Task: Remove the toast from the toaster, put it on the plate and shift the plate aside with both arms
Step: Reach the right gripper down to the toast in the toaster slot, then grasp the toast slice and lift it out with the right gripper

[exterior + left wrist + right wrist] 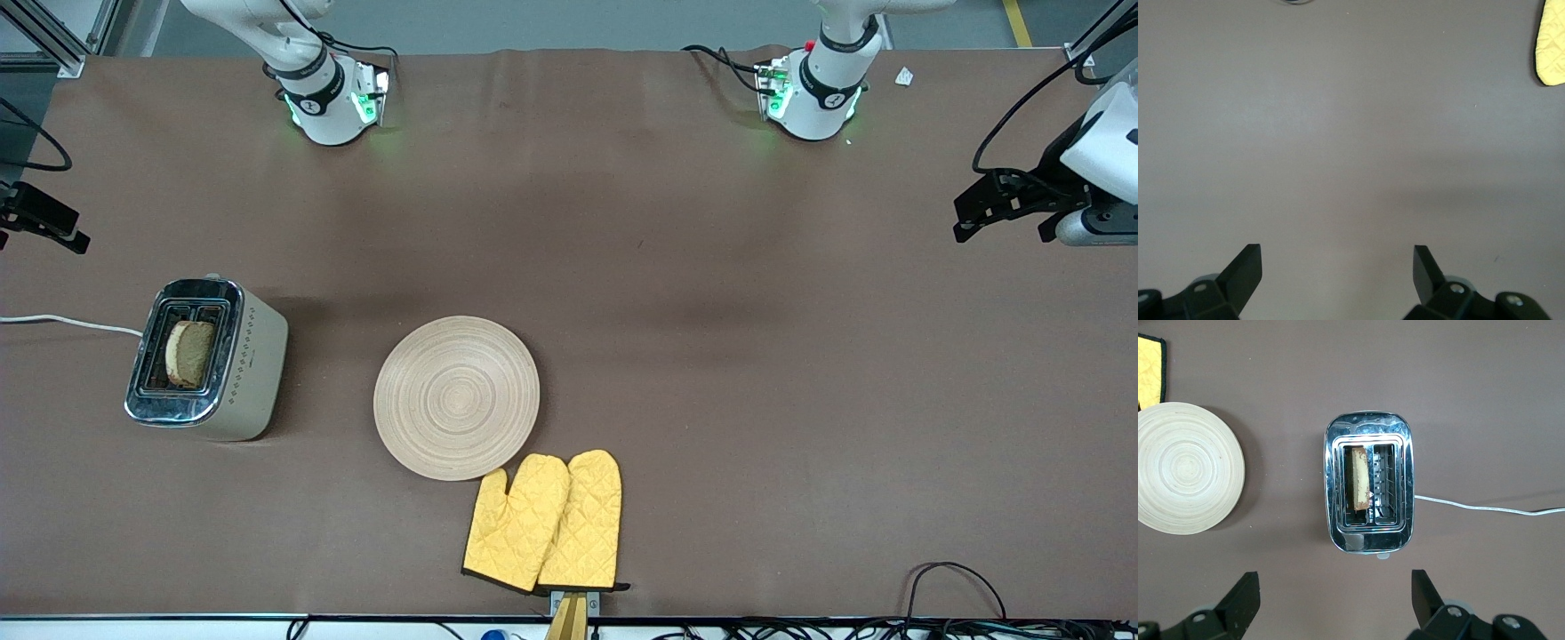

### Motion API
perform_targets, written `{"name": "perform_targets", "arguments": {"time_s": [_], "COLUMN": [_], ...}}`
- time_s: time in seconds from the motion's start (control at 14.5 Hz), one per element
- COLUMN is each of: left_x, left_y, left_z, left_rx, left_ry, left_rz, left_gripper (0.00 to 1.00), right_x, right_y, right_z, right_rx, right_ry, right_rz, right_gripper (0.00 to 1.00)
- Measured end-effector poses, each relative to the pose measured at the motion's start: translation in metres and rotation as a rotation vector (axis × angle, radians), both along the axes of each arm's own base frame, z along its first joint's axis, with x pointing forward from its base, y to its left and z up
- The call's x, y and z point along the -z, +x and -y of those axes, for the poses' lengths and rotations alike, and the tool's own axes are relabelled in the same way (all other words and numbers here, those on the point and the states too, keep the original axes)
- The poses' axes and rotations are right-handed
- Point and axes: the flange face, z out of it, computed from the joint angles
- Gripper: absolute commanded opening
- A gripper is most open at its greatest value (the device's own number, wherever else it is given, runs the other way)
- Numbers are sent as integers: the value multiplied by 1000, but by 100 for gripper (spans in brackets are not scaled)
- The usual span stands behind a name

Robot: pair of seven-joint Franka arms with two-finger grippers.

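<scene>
The toast (189, 353) stands upright in a slot of a chrome-topped toaster (253, 369) toward the right arm's end of the table. In the right wrist view the toast (1358, 478) shows edge-on in the toaster (1368, 427). The round wooden plate (456, 397) lies bare beside the toaster and also shows in the right wrist view (1185, 468). My right gripper (1335, 577) is open and empty, up in the air near the toaster; in the front view it (40, 222) is at the edge. My left gripper (1337, 250) is open and empty over bare table at the left arm's end (978, 213).
Two yellow quilted oven mitts (547, 520) lie just nearer the front camera than the plate, touching its rim; a corner shows in each wrist view (1551, 43) (1150, 370). The toaster's white cord (62, 322) runs off the table's end. Brown cloth covers the table (756, 400).
</scene>
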Motion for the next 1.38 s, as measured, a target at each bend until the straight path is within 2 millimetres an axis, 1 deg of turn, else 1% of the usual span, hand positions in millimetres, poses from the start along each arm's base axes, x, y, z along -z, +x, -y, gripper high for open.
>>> {"name": "perform_targets", "arguments": {"time_s": [0.28,0.41,0.48,0.55,0.62,0.69,0.83,0.96,1.24,1.38], "left_x": [-3,0,1,2,3,3,4,5,7,8], "left_y": [0,0,1,1,1,0,0,-1,0,0], "left_z": [-1,-2,-2,-2,-2,-1,2,8,13,13], "left_rx": [3,1,0,0,0,1,7,18,26,26], "left_ry": [24,30,30,31,31,32,33,33,34,34], "left_rz": [7,-4,-8,-11,-14,-20,-28,-30,-34,-36], "left_gripper": [100,100,100,100,100,100,100,100,100,100], "right_x": [0,1,3,11,27,50,104,149,220,245], "right_y": [0,1,3,7,12,19,33,48,64,69], "right_z": [0,0,0,1,1,2,2,4,6,13], "right_rx": [0,0,0,0,0,0,0,1,3,13], "right_ry": [0,0,-1,-3,-3,-4,-6,-9,-9,-11], "right_rz": [0,4,15,29,34,39,17,-19,-117,-136], "right_gripper": [100,100,100,100,100,100,100,100,100,100]}}
